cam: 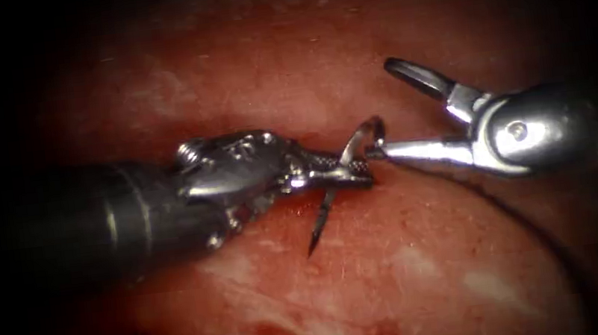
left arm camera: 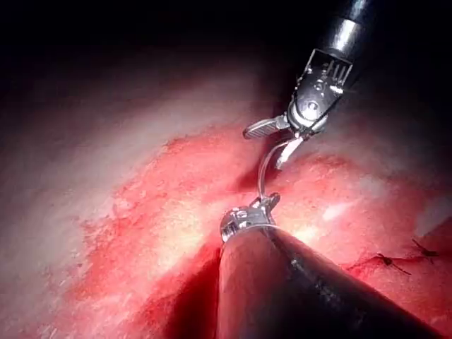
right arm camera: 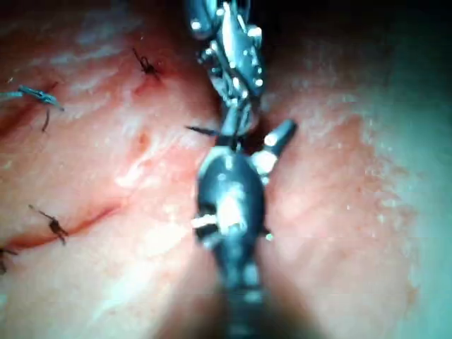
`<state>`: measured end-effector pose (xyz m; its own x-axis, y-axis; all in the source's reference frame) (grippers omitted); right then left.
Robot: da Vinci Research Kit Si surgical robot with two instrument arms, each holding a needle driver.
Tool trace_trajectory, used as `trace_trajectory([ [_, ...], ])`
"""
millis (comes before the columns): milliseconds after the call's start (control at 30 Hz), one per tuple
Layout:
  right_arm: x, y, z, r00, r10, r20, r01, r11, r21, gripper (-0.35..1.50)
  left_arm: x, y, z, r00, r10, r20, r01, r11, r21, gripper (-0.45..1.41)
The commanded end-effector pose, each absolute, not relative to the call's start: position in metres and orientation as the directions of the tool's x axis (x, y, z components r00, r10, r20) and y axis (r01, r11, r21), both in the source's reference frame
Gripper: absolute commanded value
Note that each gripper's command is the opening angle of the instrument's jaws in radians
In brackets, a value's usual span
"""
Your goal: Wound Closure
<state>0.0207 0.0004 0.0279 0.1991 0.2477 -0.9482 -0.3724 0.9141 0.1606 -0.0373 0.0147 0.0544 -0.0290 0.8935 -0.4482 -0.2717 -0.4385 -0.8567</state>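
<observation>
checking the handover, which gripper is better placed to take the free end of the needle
Right, probably. The right gripper is open with one finger beside the needle at its upper curve. The left gripper is shut on the needle mid-curve, tip free above the tissue.

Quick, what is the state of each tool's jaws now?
Left tool: shut on the needle, gripped mid-curve, point free above the tissue.
Right tool: open, holding nothing, lower jaw by the needle's tail.

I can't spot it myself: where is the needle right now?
In the endoscope view, mid-picture: the left hand grips the needle mid-curve, point hanging over the tissue, the open right hand alongside.
</observation>
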Motion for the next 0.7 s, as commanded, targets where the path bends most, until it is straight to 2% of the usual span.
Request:
trace_trajectory([
  [33, 0.0215, -0.0003, 0.0284, 0.198, 0.255, -0.946, -0.371, 0.913, 0.168, 0.81, -0.038, 0.0144, 0.0551, -0.023, 0.894, -0.448, -0.272, -0.437, -0.858, -0.45],
  [233, 0.022, -0.0003, 0.0285, 0.196, 0.266, -0.944, -0.378, 0.909, 0.177, 0.71, -0.0381, 0.0143, 0.055, -0.007, 0.893, -0.45, -0.275, -0.434, -0.858, -0.45],
  [300, 0.0221, -0.0004, 0.0287, 0.201, 0.272, -0.941, -0.389, 0.904, 0.178, 0.61, -0.038, 0.0143, 0.0549, 0.007, 0.895, -0.446, -0.275, -0.427, -0.861, -0.45],
  [500, 0.0224, -0.0006, 0.0292, 0.214, 0.273, -0.938, -0.408, 0.897, 0.168, 0.52, -0.0381, 0.0142, 0.0544, 0.02, 0.889, -0.457, -0.278, -0.434, -0.857, -0.45],
  [533, 0.0224, -0.0006, 0.0292, 0.214, 0.279, -0.936, -0.412, 0.895, 0.173, 0.39, -0.0381, 0.0141, 0.0543, 0.019, 0.887, -0.462, -0.279, -0.439, -0.854, -0.45],
  [567, 0.0224, -0.0006, 0.0292, 0.214, 0.279, -0.936, -0.412, 0.895, 0.173, 0.39, -0.0381, 0.0141, 0.0543, 0.019, 0.887, -0.462, -0.279, -0.439, -0.854, -0.45],
  [600, 0.0224, -0.0006, 0.0292, 0.212, 0.285, -0.935, -0.414, 0.893, 0.178, 0.3, -0.0381, 0.0141, 0.0543, 0.019, 0.887, -0.462, -0.28, -0.439, -0.854, -0.45],
  [633, 0.0223, -0.0007, 0.0292, 0.212, 0.284, -0.935, -0.414, 0.893, 0.177, -0.02, -0.0382, 0.014, 0.0542, 0.018, 0.884, -0.467, -0.281, -0.443, -0.851, -0.45],
  [667, 0.0223, -0.0008, 0.0292, 0.212, 0.284, -0.935, -0.414, 0.893, 0.177, -0.25, -0.0382, 0.014, 0.0541, 0.018, 0.884, -0.467, -0.282, -0.443, -0.851, -0.45],
  [700, 0.0222, -0.0009, 0.0292, 0.218, 0.284, -0.934, -0.412, 0.894, 0.176, -0.35, -0.0382, 0.014, 0.0541, 0.019, 0.884, -0.467, -0.282, -0.443, -0.851, -0.45],
])
